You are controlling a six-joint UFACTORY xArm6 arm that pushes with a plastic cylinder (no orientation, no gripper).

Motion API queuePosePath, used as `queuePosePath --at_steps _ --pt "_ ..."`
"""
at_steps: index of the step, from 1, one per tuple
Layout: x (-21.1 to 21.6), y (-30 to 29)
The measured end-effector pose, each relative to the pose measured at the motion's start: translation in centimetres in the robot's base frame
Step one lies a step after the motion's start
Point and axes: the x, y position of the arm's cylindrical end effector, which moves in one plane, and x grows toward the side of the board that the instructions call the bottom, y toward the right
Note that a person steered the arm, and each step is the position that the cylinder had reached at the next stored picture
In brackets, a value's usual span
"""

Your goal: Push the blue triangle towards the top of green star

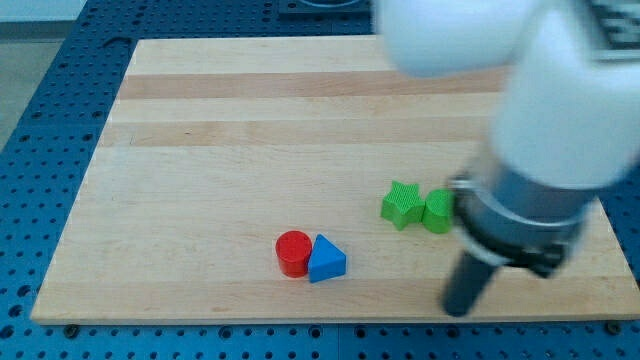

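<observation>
surface: pale wooden board [250, 110] | surround: blue perforated table [40, 90] | light: even

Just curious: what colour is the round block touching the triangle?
Red. The cylinder sits against the blue triangle, clearest in the camera view.

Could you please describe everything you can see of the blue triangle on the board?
The blue triangle is a small, solid-looking block in uniform bright blue with a matte finish, lying flat with one corner pointing toward the view's top. It sits near the bottom edge of the wooden board, a little left of centre. The red cylinder stands directly against its left side, apparently touching. The green star lies up and to its right, well apart. My tip is off to its right, not touching it.
</observation>
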Motion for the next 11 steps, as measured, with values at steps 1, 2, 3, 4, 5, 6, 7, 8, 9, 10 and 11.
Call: queuePosePath --at_steps 1,2,3,4,5,6,7,8,9,10,11 --pt "-2.2 -6.8" --pt "-4.8 -11.6" --pt "-9.1 -14.2" --pt "-12.5 -14.3" --pt "-13.0 -14.6" --pt "-13.0 -15.1" --pt "-15.8 -15.0" --pt "-20.9 -13.3" --pt "-22.9 -11.5" --pt "-21.8 -11.7" --pt "-19.5 -11.8"
